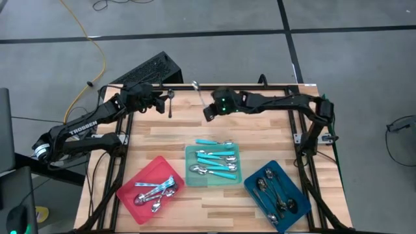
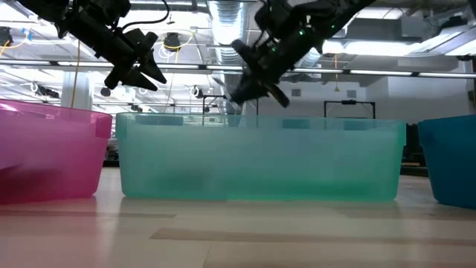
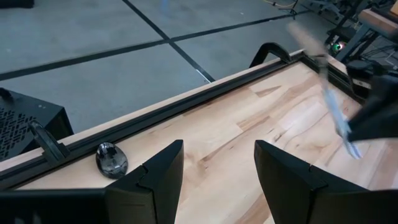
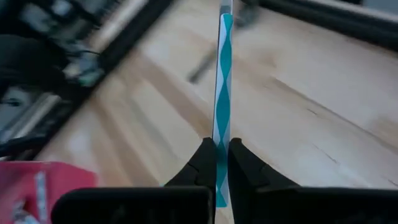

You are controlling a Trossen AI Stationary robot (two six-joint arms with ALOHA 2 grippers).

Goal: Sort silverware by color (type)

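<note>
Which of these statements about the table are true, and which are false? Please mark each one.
1. The right gripper holds a spoon with a turquoise handle. True.
2. The left gripper also holds a spoon. False: its fingers stand open with nothing between them.
3. The red tray holds the dark spoons. False: it holds shiny silver spoons; the dark spoons lie in the blue tray.
4. The teal tray stands between the red tray and the blue tray. True.
5. A dark spoon lies on the table near the left gripper. True.
</note>
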